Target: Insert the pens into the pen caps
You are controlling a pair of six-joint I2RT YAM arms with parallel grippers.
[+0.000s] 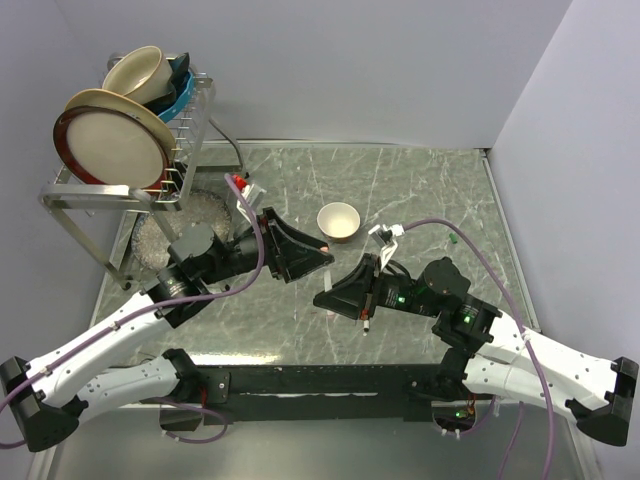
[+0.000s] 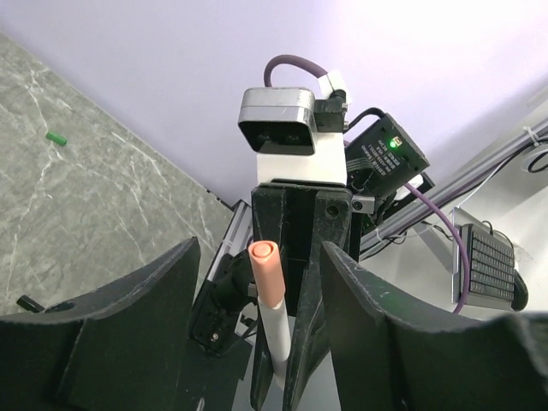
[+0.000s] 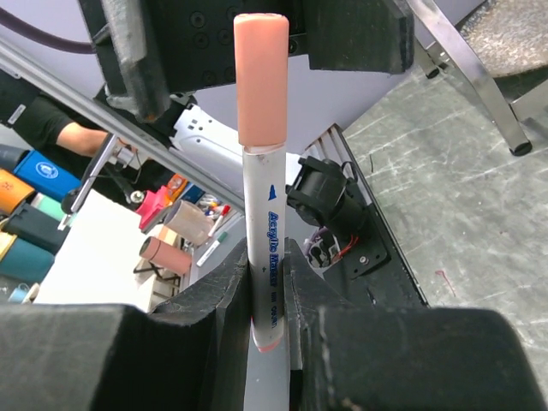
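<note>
— What is the right gripper (image 3: 267, 287) gripping?
— It is clamping a pen (image 3: 265, 197) by the barrel. The pen is slim and white with blue "Acrylic Marker" lettering, and its salmon-pink end is sticking out past the fingertips.
— Where is it hanging?
— Above the table, just on the near side of the cream bowl (image 1: 340, 236).
— And the left gripper (image 2: 261, 250)?
— Its jaws are standing apart, flanking the pink end without touching it.

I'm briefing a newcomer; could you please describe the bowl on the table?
On the green marbled table, look near its middle, right of the dish rack. The cream bowl stands alone and upright, unlike the crockery stacked in that rack.
</note>
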